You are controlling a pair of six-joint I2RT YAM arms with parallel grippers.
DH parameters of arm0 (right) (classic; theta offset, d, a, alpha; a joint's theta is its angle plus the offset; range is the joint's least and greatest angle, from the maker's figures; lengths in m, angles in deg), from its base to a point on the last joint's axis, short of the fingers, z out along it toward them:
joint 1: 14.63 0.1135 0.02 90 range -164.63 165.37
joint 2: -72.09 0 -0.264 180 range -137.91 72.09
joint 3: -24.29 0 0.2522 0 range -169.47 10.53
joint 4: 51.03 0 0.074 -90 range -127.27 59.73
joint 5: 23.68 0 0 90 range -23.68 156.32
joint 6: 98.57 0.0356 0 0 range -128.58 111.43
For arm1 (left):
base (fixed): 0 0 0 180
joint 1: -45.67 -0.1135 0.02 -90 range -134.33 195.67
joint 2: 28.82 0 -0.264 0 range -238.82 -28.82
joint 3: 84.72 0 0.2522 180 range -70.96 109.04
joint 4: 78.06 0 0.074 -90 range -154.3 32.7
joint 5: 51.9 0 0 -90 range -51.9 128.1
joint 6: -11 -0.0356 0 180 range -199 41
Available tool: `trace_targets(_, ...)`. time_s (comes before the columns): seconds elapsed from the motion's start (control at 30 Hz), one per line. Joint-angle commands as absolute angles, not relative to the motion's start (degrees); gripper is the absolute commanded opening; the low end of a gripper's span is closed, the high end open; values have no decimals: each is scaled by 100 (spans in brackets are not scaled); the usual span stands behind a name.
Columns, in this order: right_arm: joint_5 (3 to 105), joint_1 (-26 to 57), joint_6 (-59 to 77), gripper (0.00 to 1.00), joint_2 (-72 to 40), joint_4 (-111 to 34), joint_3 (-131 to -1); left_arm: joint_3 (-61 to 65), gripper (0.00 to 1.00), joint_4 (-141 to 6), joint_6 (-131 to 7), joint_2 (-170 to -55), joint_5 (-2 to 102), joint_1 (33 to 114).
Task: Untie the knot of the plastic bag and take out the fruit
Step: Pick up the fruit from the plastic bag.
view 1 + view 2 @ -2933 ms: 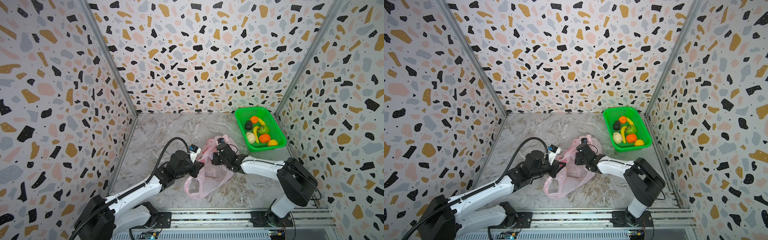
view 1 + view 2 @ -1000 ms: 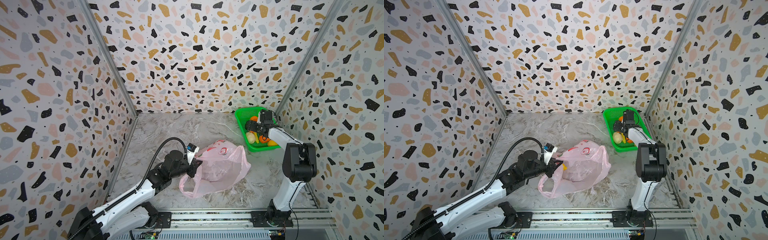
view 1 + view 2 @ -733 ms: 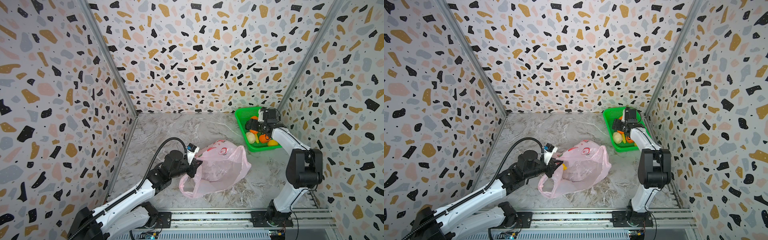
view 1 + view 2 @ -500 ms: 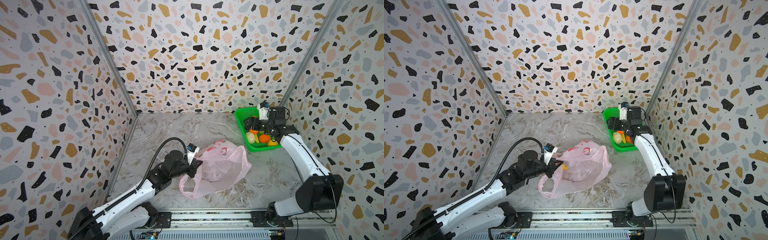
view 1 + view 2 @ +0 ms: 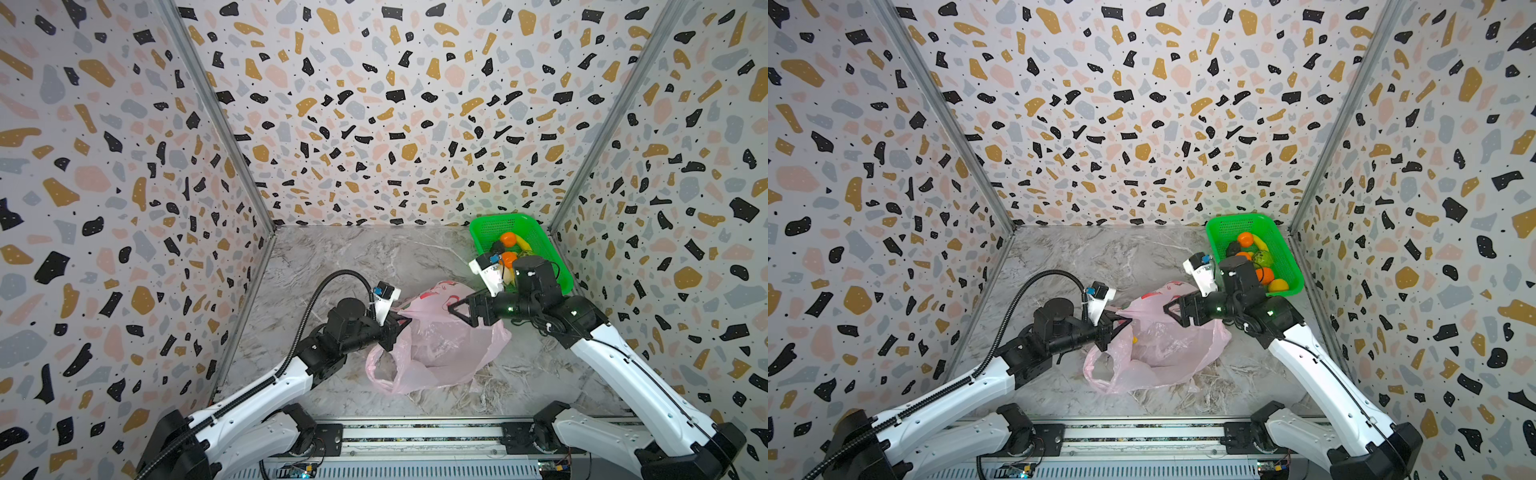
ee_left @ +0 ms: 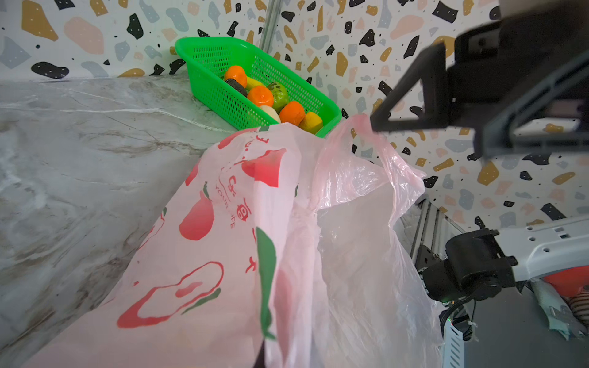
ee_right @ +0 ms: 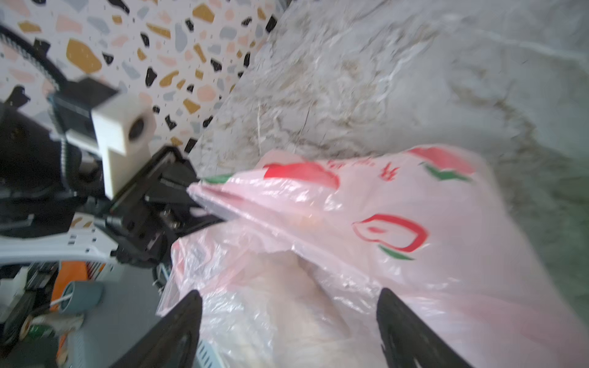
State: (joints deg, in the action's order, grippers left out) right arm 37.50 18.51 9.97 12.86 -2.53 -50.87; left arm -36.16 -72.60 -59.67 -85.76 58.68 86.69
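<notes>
On the marble table (image 5: 332, 266), the pink bag (image 5: 440, 353) lies slumped in the near middle, its mouth open upward. The green basket (image 5: 498, 226) sits in the far right corner. The left gripper (image 5: 401, 323) is clamped on the bag's left rim. The right gripper (image 5: 455, 309) hangs spread wide over the bag's right top, gripping nothing. Fruit (image 5: 1245, 239) lies in the basket.

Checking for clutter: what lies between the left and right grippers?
Only the plastic bag: its pink film stretches from the left gripper, shut on its edge, to the open right gripper. This shows in both top views.
</notes>
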Motion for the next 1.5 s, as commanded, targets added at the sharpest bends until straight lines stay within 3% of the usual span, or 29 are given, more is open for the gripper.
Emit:
trace_targets(0.0,3940,2170,1442,86,1617,-177,-4661,-3399,0,-7827,-5817,-8717,6117,8756)
trace_targets(0.4,5177,2796,1773,84,2042,285,-3997,-3112,0,-9399,-4867,-9429,6294,9323)
trace_targets(0.7,6019,3337,2408,84,1456,-1707,-2748,-3471,0,-7048,-6341,-8722,5259,9306)
trace_targets(0.93,6064,3690,2430,85,320,-2620,-2997,-3806,0,-7087,-6451,-8759,5438,9235)
trace_targets(1.47,6051,3973,2318,90,-832,-3292,-3077,-4145,0,-7230,-6268,-8399,5499,9216)
